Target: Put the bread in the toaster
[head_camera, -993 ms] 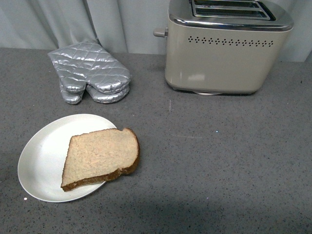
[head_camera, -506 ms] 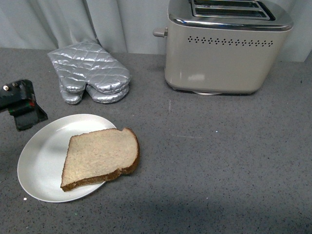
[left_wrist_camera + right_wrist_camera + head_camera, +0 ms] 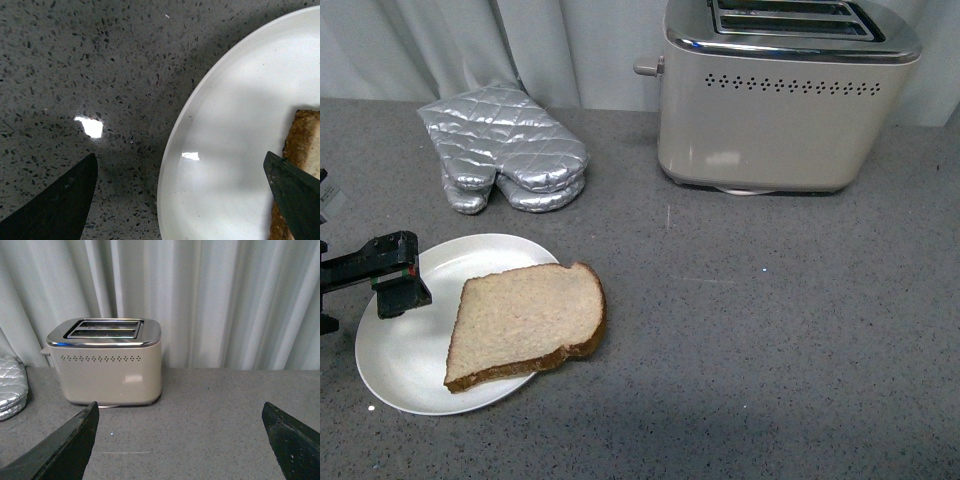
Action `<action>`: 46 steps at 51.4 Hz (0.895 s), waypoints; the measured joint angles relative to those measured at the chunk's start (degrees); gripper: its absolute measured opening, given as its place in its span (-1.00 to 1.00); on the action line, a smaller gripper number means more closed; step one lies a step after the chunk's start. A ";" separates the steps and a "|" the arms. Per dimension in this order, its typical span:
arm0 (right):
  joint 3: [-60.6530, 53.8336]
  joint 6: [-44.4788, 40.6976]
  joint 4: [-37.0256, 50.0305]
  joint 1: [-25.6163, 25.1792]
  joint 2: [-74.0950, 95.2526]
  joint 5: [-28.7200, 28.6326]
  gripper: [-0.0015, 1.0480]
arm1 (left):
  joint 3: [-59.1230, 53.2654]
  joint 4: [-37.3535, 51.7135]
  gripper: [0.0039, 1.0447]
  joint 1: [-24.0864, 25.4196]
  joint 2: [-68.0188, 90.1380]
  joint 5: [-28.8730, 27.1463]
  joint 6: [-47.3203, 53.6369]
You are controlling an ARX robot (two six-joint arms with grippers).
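Observation:
The bread (image 3: 525,322) lies flat on a white plate (image 3: 400,350) at the front left of the grey counter. The beige toaster (image 3: 785,110) with a chrome top stands at the back right, both slots empty. My left gripper (image 3: 365,298) is open and hovers over the plate's left rim. In the left wrist view (image 3: 180,200) the rim of the plate (image 3: 235,125) lies between the fingers, and one finger is over the edge of the bread's crust (image 3: 302,135). My right gripper (image 3: 177,447) is open and empty, facing the toaster (image 3: 107,365) from a distance.
A silver quilted oven mitt (image 3: 505,150) lies at the back left, and its edge shows in the right wrist view (image 3: 10,387). A pale curtain (image 3: 225,300) hangs behind the counter. Grey speckled counter lies between the plate and the toaster.
My left gripper has come into the front view from the left and moved down and right, from beside the plate to over its left rim. The bread and toaster have not moved.

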 joint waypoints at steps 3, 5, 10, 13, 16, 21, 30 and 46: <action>0.00 0.00 0.00 0.00 0.00 0.00 0.81 | 0.35 -0.02 0.82 0.04 0.66 0.00 0.28; 0.00 0.00 0.00 0.00 0.00 0.00 0.81 | 0.66 -0.09 0.71 0.04 1.07 -0.46 0.39; 0.00 0.00 0.00 0.00 0.00 -0.02 0.81 | 1.36 1.36 0.37 0.22 2.12 -1.11 0.72; 0.00 -0.02 0.00 0.00 0.00 -0.02 0.81 | 1.90 1.07 0.16 0.46 2.62 -1.70 1.05; 0.00 -0.02 0.00 0.00 0.00 -0.02 0.81 | 2.05 1.18 -0.01 0.59 2.82 -2.12 1.05; 0.00 0.00 0.00 0.00 0.00 0.00 0.81 | 2.05 0.74 -0.29 0.61 2.84 -1.92 1.31; 0.00 -0.02 0.00 0.00 0.00 -0.02 0.81 | 2.03 -0.92 -0.74 0.55 2.58 -0.85 0.76; 0.00 -0.02 0.00 0.00 0.00 -0.02 0.81 | 1.22 -3.67 -0.94 -1.36 -3.83 6.54 -6.82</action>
